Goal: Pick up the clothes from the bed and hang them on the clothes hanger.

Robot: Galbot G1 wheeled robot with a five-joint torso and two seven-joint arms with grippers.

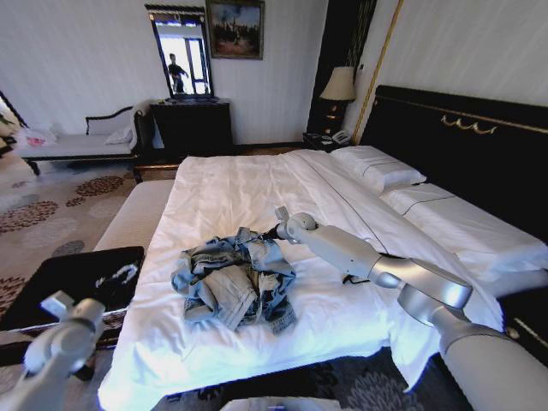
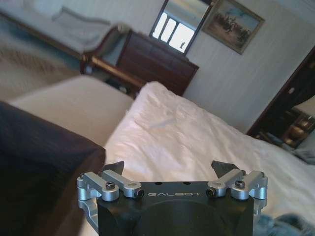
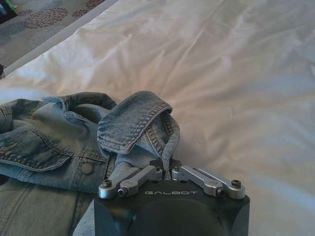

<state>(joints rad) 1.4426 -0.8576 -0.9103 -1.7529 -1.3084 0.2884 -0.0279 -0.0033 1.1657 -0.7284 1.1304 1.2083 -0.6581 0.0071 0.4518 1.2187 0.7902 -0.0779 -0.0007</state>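
The clothes, a crumpled light-blue denim jacket point(image 1: 235, 281), lie on the white duvet of the bed point(image 1: 240, 184) near its foot. My right arm reaches in from the lower right, and my right gripper point(image 1: 276, 229) is at the jacket's far edge. In the right wrist view this gripper point(image 3: 165, 166) is shut on a raised fold of the jacket point(image 3: 133, 118), close to the collar. My left gripper point(image 1: 58, 301) hangs low at the near left, beside the bed; in the left wrist view it point(image 2: 168, 169) is open and holds nothing. The clothes hanger lies on the low black table.
A low black table point(image 1: 77, 278) stands under my left arm. A white-cushioned bench point(image 1: 137, 214) runs along the bed's left side. Pillows point(image 1: 377, 167) and the black headboard point(image 1: 462, 145) are on the right. A dark dresser point(image 1: 193, 124) stands at the far wall.
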